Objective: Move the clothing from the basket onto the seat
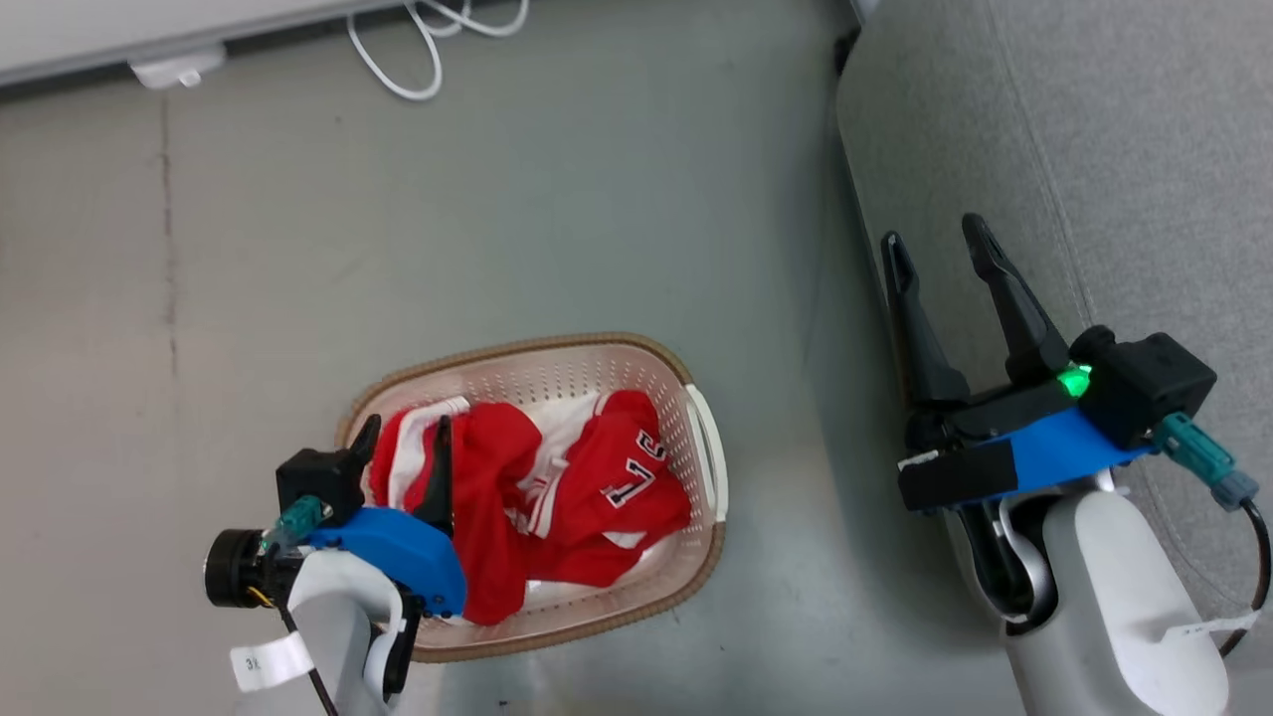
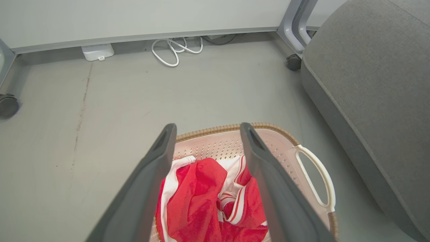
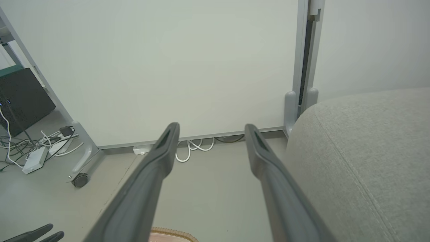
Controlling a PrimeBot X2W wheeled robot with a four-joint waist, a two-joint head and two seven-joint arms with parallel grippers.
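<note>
A white cable point(image 1: 398, 60) coils by the wall, and a caster point(image 2: 293, 62) sits near the seat's point(image 1: 1094, 149) corner. Open floor point(image 1: 776, 298) separates the seat from the basket point(image 1: 517, 350). Your left gripper point(image 1: 408, 443), spread wide and empty, points down over the clothing point(image 1: 557, 487) heaped in the basket. Your right gripper point(image 1: 935, 239), equally wide and empty, hovers at the seat's rounded edge.

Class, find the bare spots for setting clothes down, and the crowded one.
Bare: the seat beyond the right gripper; the floor between basket and seat. Crowded: the basket, full of clothing, left gripper above it.
</note>
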